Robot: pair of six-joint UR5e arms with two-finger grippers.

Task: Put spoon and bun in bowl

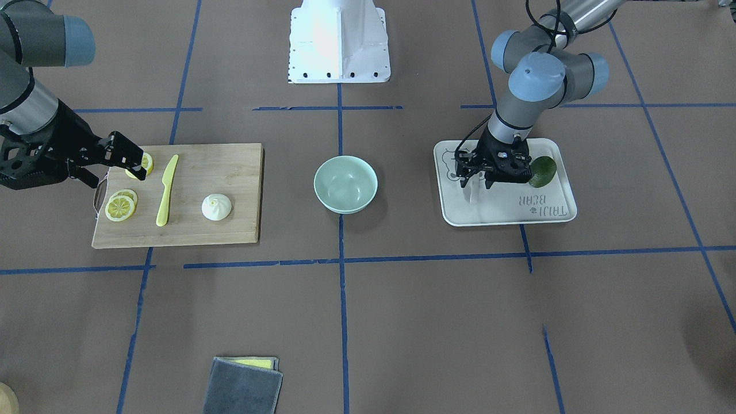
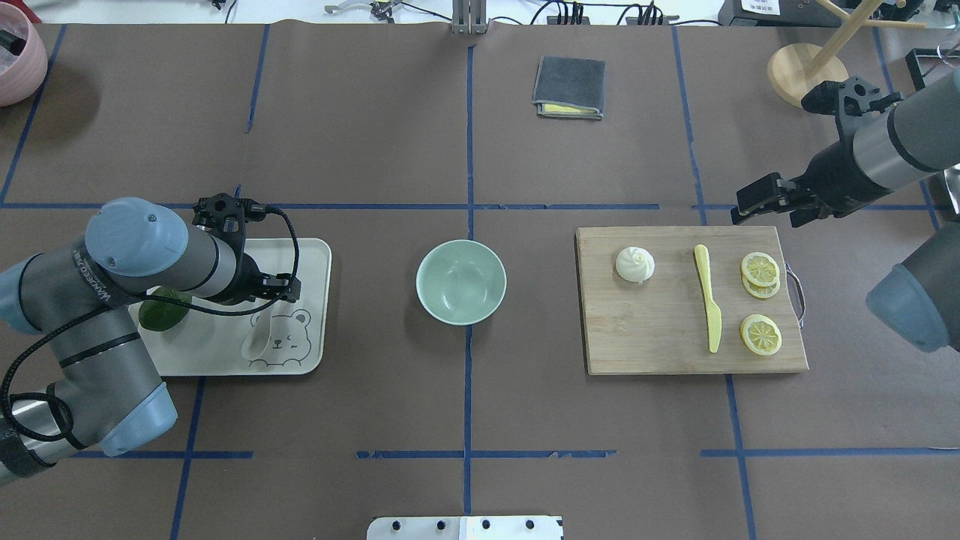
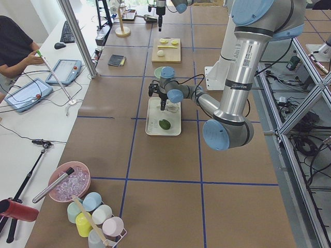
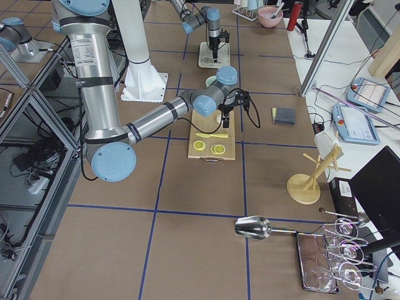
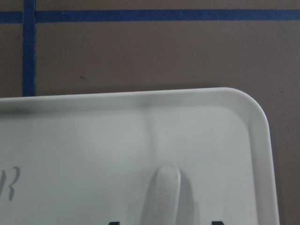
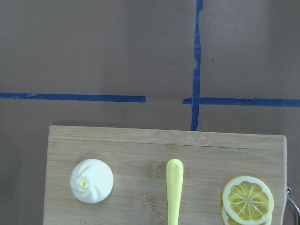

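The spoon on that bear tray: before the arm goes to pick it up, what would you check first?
1. The spoon lies flat on the tray, handle under the left gripper: ok.
2. The left gripper is open, with a dark tip on each side of the handle in the wrist view: ok.
3. Gap between those tips and the tray: cannot tell.
4. The avocado on the same tray sits apart from the spoon: ok.
5. The bowl is empty, nothing over it: ok.
6. The bun sits on the cutting board, untouched: ok.
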